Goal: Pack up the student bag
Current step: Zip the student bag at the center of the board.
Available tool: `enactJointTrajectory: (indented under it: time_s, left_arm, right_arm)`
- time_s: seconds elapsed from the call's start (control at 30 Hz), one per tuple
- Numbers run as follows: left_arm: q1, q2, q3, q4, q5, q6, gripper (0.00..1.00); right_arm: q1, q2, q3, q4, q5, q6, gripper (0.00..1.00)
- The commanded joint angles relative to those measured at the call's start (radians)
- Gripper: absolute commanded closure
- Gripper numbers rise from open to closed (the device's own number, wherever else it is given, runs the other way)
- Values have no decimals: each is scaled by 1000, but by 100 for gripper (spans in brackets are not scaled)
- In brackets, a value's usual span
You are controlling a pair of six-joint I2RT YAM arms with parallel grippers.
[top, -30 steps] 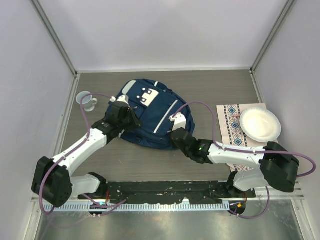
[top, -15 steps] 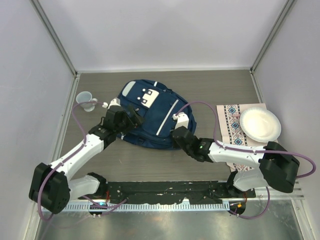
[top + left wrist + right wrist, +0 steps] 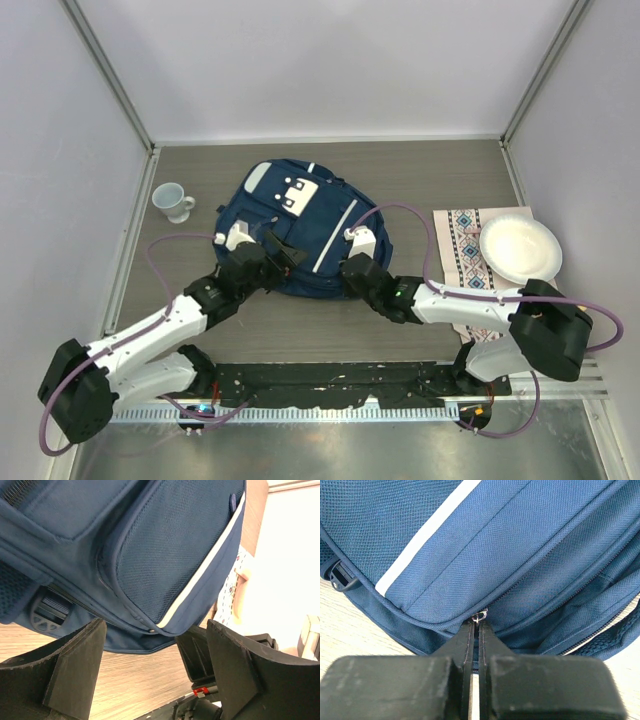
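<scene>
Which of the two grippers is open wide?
The left gripper: its jaws stand wide apart beside the student bag, holding nothing. The right gripper is pinched shut on the zipper pull.

**Pale booth around a wood-grain table**

The table [image 3: 430, 170] has a grey-brown wood-grain top that fills the bottom of the booth. Plain white walls rise from three of its edges: the back wall [image 3: 330, 60] along the far edge, the left wall [image 3: 50, 150] and the right wall [image 3: 600, 120] along the sides. A slanting aluminium post stands at each far corner, one on the left [image 3: 110, 75] and one on the right [image 3: 543, 70]. Beyond the near edge lies a brushed metal sheet [image 3: 330, 450]. The light is soft and even, leaving only faint shadows on the surface.
</scene>
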Motion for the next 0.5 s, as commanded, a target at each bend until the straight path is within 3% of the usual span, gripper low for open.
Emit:
enactJointTrajectory:
  time_s: [0.0, 0.3, 0.43, 0.47]
  left_arm:
    - [-76, 21, -39, 150, -133, -150, 16]
    - [-132, 147, -29, 283, -217, -266, 21]
    - [-133, 198, -35, 368, -250, -271, 28]
    - [-133, 210, -30, 374, -247, -271, 36]
  right_arm:
    - [3, 1, 34, 59, -9, 17, 99]
    - [3, -11, 25, 60, 0, 20, 99]
    - [3, -14, 21, 66, -8, 18, 99]
    - [3, -17, 21, 66, -9, 18, 99]
